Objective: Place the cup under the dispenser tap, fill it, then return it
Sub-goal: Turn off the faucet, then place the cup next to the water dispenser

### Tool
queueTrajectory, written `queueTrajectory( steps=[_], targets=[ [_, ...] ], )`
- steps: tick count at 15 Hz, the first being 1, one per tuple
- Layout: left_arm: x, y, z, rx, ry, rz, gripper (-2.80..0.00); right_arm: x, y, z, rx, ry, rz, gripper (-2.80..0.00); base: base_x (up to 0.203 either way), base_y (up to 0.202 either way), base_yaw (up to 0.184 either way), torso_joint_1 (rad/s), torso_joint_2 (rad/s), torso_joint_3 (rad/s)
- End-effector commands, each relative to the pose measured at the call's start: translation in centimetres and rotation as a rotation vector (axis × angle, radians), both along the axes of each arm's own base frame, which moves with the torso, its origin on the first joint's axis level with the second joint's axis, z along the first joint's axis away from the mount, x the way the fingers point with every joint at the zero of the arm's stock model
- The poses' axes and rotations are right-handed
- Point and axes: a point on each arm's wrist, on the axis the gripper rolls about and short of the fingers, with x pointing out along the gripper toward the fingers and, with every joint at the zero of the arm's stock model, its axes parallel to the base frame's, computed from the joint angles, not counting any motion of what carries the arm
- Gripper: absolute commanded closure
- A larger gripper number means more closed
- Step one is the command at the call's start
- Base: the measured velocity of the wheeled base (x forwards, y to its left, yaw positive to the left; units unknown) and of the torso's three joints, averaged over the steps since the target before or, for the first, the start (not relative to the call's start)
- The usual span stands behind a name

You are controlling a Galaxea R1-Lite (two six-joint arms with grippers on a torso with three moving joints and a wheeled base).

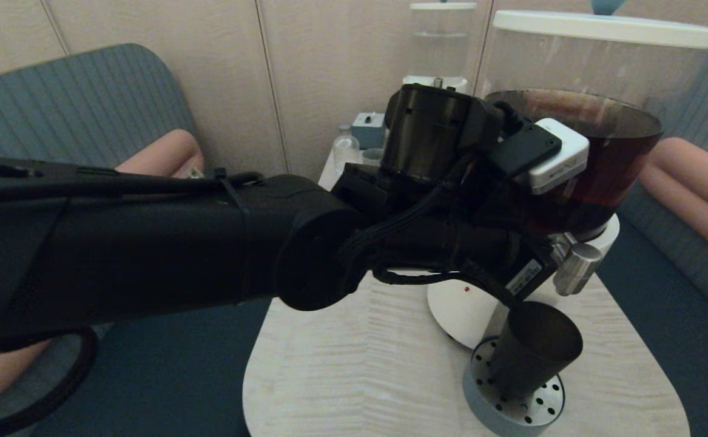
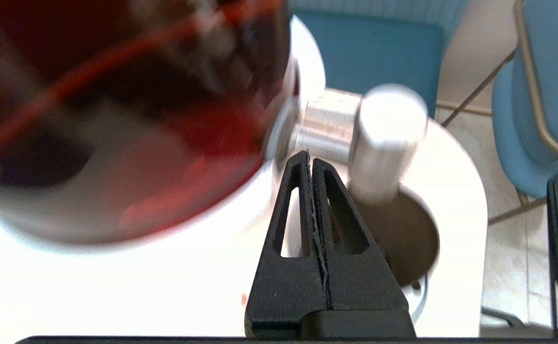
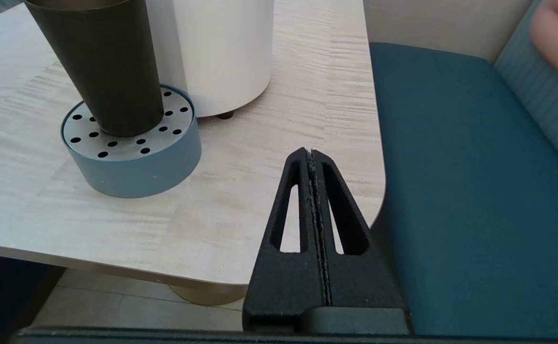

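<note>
1. Cup (image 1: 532, 349) stands upright on the perforated drip tray (image 3: 130, 162), directly below the dispenser tap (image 2: 384, 138).
2. Left hand (image 2: 311, 157), fingers pressed together and empty, sits beside the tap.
3. Advice: press the tap squarely, without nudging the cup.
4. Right hand (image 3: 311, 155), likewise closed and empty, idles off the worktop (image 3: 240, 191) edge.

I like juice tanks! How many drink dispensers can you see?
2. The big dispenser with dark liquid stands beside the cup; a smaller clear one behind. The arm may hide more.

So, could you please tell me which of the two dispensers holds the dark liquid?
The large dispenser at the front, with the cup under its steel tap and the left gripper beside it. The smaller dispenser behind holds clear liquid.
</note>
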Motion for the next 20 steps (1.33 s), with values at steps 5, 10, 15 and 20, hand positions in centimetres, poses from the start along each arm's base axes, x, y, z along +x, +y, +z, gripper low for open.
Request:
queueTrajectory(
  steps=[5, 10, 15, 20],
  targets=[
    [-2.6, 5.1, 1.7, 0.009, 0.025, 0.07, 0.0, 0.1, 0.0, -0.3, -0.001, 0.008, 0.001, 0.0, 0.0, 0.0, 0.0, 0.0, 0.0, 0.0],
    [-4.3, 10.8, 3.9, -0.107, 0.173, 0.259, 0.0, 0.1, 0.0, -0.3, -0.001, 0.008, 0.001, 0.0, 0.0, 0.0, 0.0, 0.0, 0.0, 0.0],
    [-6.5, 18.5, 8.4, -0.298, 0.178, 0.249, 0.0, 0.1, 0.0, -0.3, -0.001, 0.008, 0.002, 0.0, 0.0, 0.0, 0.0, 0.0, 0.0, 0.0],
    [-13.7, 27.3, 8.5, -0.37, 0.114, 0.117, 0.0, 0.1, 0.0, -0.3, 0.0, 0.007, 0.001, 0.0, 0.0, 0.0, 0.0, 0.0, 0.0, 0.0]
  ],
)
